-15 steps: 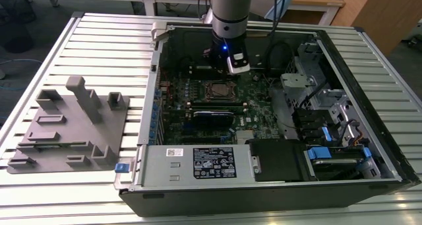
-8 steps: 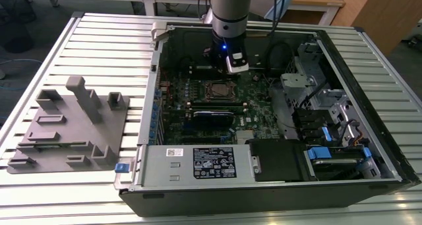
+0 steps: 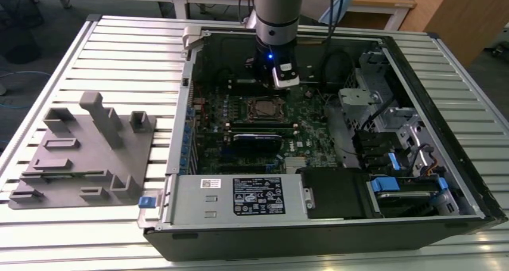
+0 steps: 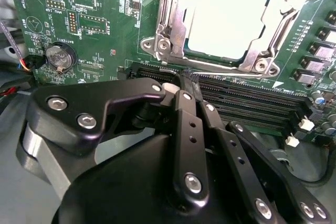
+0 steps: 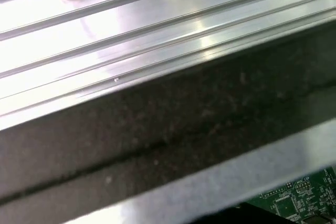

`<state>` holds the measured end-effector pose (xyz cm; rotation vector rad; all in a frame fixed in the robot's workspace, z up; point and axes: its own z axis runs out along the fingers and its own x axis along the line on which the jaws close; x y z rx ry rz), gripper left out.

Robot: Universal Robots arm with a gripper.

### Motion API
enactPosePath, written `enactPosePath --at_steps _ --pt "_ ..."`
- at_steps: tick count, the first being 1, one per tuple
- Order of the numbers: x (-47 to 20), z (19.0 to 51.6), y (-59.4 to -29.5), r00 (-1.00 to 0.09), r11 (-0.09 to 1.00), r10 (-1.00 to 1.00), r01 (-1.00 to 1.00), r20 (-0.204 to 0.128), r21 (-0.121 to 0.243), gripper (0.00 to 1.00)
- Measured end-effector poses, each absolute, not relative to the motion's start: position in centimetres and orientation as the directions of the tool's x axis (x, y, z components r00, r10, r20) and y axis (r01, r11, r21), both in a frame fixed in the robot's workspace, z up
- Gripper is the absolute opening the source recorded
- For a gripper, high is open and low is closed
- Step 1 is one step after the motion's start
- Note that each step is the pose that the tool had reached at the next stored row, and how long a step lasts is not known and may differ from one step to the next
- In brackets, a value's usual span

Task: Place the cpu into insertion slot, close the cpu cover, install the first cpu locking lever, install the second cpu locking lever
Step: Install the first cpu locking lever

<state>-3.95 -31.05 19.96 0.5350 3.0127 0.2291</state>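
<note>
The open case (image 3: 318, 247) is entered from above, and the gripper (image 4: 170, 88) is held low over the board (image 4: 105, 40). Long black slots (image 4: 252, 98) lie directly under the fingertips. Just beyond the tips the insertion slot (image 3: 265, 108) is found, with the cover (image 4: 170, 30) folded down on it and the cpu (image 4: 226, 19) seated flat in the cover's window. A thin wire lever (image 4: 226, 76) is seen along the cover's edge nearest the gripper. The fingers are drawn together, tips almost meeting on a small pale piece (whether that is the lever's end cannot be told).

Lever locking is judged to be the step in hand. It is best done with steady downward pressure on the wire alone. The lever should be swung sideways under its catch. The tips should be kept off the cpu face and the black slots.
</note>
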Motion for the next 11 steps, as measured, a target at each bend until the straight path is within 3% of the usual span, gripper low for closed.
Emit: enactPosePath --at_steps 11 --pt "-3.95 19.89 -30.90 -0.937 0.932 0.346 0.336 -0.055 0.138 0.10"
